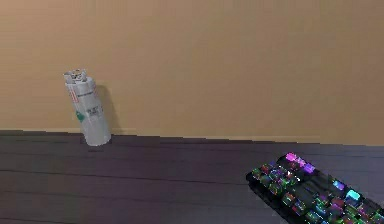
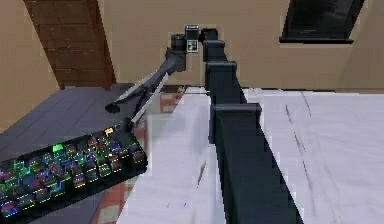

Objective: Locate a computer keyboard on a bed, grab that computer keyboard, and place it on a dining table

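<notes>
The computer keyboard (image 1: 315, 195) is a black slab whose keys glow in many colours: green, pink, blue, orange and violet. In the forward view it sits at the bottom right corner, cut off by the frame and held at a slant in the air above a dark planked floor (image 1: 150, 175) that runs back to a tan wall (image 1: 220, 60). Well apart from it, at the left, a white-and-green canister (image 1: 87, 110) with a crumpled top leans near the wall.

In the arm side view the computer keyboard (image 2: 70, 170) lies at the lower left, its far end next to the edge of a bed (image 2: 320, 140) with a wrinkled white sheet. The dark arm (image 2: 235, 120) rises across the bed. From its far end the hand (image 2: 128, 110) slants down and left, its thin fingers (image 2: 150, 82) ending at the keyboard's upper right corner. They hold it. A brown panelled door (image 2: 75, 40) stands at the upper left.
</notes>
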{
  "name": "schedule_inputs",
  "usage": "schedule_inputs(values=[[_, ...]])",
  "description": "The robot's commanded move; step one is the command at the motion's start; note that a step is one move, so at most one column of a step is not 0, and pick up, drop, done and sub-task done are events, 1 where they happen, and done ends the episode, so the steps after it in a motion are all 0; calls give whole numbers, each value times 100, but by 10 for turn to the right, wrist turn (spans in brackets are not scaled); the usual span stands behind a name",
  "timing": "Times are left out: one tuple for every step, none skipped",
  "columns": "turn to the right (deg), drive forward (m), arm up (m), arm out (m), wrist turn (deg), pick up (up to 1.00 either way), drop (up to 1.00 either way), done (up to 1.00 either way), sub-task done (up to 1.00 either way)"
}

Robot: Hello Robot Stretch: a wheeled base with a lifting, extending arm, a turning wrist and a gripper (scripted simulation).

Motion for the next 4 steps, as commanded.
schedule_inputs(values=[[0, 0, 0, -46, 0, 0, 0, 0, 0], [-450, 0, 0, 0, 0, 0, 0, 0, 0], [-90, 0, 0, 0, 0, 0, 0, 0, 0], [0, 40, 0, 0, 0, 0, 0, 0, 0]])
